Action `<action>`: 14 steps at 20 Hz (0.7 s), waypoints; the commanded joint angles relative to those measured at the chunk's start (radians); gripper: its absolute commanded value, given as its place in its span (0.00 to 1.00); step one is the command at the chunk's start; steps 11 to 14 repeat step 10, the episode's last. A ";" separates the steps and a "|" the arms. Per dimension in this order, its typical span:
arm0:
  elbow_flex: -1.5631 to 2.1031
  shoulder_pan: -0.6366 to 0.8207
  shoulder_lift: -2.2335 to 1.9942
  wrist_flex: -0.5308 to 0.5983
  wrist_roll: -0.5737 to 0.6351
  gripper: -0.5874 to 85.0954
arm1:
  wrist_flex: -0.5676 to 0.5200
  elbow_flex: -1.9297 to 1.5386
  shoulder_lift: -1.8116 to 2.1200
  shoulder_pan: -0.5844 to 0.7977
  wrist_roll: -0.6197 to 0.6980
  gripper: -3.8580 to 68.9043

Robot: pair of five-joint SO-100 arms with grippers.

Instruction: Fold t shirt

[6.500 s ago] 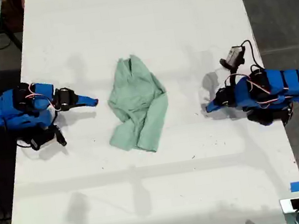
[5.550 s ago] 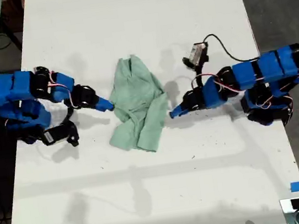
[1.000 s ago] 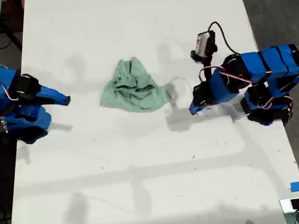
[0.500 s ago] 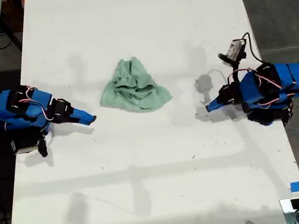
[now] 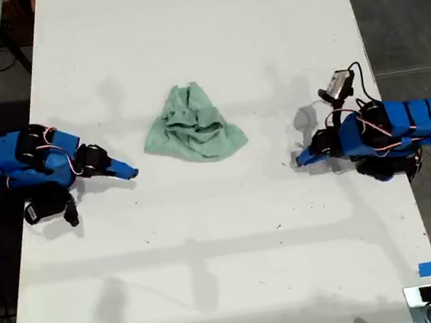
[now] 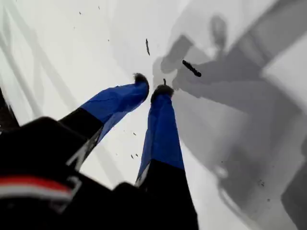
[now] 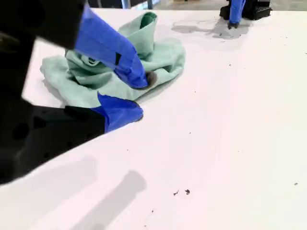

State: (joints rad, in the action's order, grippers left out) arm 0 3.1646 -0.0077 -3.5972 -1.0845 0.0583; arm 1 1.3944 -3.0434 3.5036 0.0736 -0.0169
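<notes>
The t shirt (image 5: 193, 124) lies bunched on the table (image 5: 231, 272) — ahead of my second gripper (image 7: 140, 98), parted and empty, well apart from my first gripper (image 6: 149, 89), nearly closed, empty.

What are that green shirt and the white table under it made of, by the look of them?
The t shirt looks like soft, matte woven or knit cloth: it bunches into deep wrinkles and folds, without shine. The table seems a hard, smooth white board, perhaps laminate or painted; it takes sharp shadows, gives faint reflections and has small dark specks lying loose on it. The exact material is not certain.
</notes>
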 commanded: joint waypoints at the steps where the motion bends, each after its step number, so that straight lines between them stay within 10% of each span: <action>1: -0.002 0.049 -0.006 0.014 0.041 0.09 | -0.005 -0.040 0.006 0.086 0.192 0.15; 14: -0.002 0.048 -0.006 0.014 0.041 0.09 | -0.005 -0.040 0.006 0.087 0.186 0.15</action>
